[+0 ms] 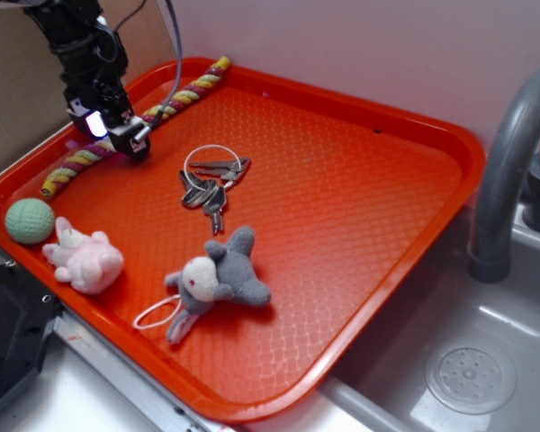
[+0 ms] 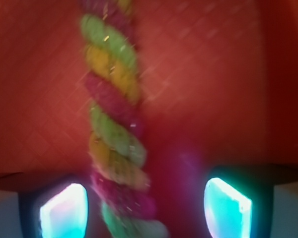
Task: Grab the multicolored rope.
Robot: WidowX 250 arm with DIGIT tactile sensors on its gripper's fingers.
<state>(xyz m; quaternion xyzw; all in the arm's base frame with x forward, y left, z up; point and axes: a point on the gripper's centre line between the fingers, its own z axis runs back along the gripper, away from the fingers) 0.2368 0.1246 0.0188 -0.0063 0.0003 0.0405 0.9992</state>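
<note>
A big orange tray (image 1: pixel 360 162) is seen next to a grey sink (image 1: pixel 486 360) with a curved grey tap (image 1: pixel 508 153). A multicolored rope (image 1: pixel 175 97) is laid along the tray's far left side, twisted in yellow, dark red and pale strands. The black gripper (image 1: pixel 117 135) is held low right over the middle of the rope. Its jaws stand wide open. A bunch of keys on a ring (image 1: pixel 211 180) is placed near the middle. A grey stuffed toy (image 1: pixel 220 279) is laid nearer the front. A pink stuffed toy (image 1: pixel 85 259) and a green ball (image 1: pixel 29 220) are set near the left corner.
</note>
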